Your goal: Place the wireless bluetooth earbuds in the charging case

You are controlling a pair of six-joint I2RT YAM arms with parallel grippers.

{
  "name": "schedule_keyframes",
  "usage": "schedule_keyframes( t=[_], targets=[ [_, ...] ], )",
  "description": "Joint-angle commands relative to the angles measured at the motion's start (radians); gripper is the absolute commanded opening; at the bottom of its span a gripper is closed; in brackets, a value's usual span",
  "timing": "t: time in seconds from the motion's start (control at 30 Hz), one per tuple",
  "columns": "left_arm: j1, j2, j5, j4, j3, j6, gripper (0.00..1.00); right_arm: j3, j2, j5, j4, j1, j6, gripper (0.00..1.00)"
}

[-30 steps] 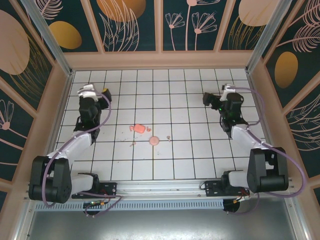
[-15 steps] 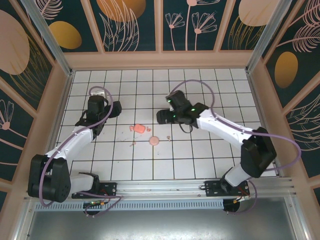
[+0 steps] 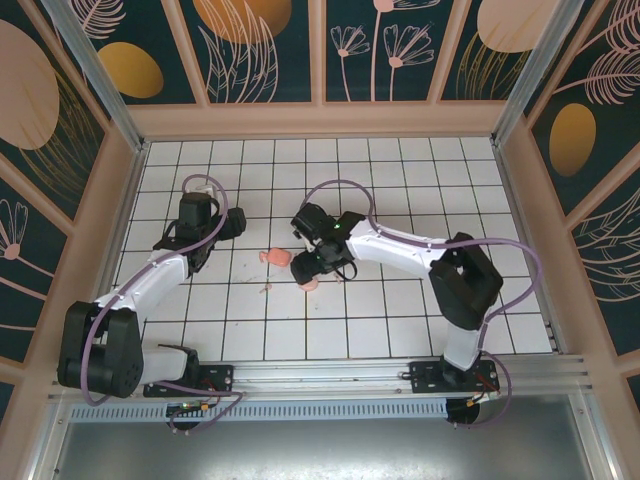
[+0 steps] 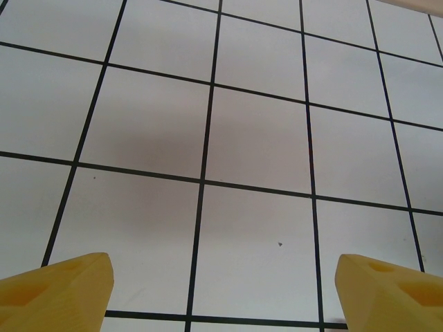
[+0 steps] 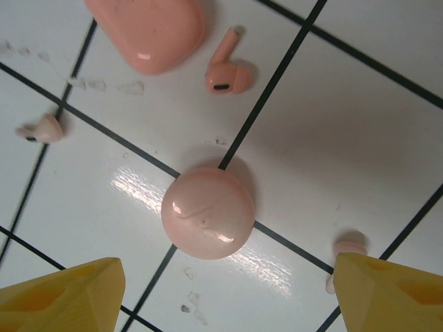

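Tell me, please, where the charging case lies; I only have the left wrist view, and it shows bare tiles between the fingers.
Observer: In the top view the charging case lies to the right of the left gripper, outside your frame.
Operator: Thank you. Are the earbuds in it?
Observer: No; the right wrist view shows one earbud lying beside the case, apart from it.
Operator: And the other arm?
Observer: The right gripper hangs open over a round pink disc.
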Motion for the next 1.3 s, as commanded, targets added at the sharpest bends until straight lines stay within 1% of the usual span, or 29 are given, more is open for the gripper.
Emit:
schedule_keyframes(
  t=[0.0, 0.23, 0.43, 0.73, 1.1, 1.27],
  targets=[
    [-0.001, -0.002, 0.011, -0.015, 0.006, -0.015, 0.83, 0.046, 0.032, -0.007, -0.041, 0.019, -0.085, 0.79],
    [-0.001, -0.004, 0.023, -0.017, 0.008, -0.019, 0.83, 0.079, 0.096, -0.018, -0.052, 0.022, -0.144, 0.79],
    [-0.001, -0.005, 0.037, -0.009, 0.007, -0.027, 0.83, 0.103, 0.145, -0.022, -0.038, 0.028, -0.157, 0.79],
    [-0.001, 0.005, 0.038, -0.005, 0.004, -0.024, 0.83, 0.105, 0.195, -0.019, -0.033, 0.028, -0.172, 0.73],
    [0.000, 0.014, 0.049, 0.000, 0.005, -0.027, 0.82, 0.079, 0.205, -0.029, 0.006, 0.028, -0.167, 0.64],
    [-0.001, 0.017, 0.052, -0.003, 0.008, -0.024, 0.82, 0.059, 0.208, -0.029, 0.016, 0.028, -0.164, 0.63]
  ],
)
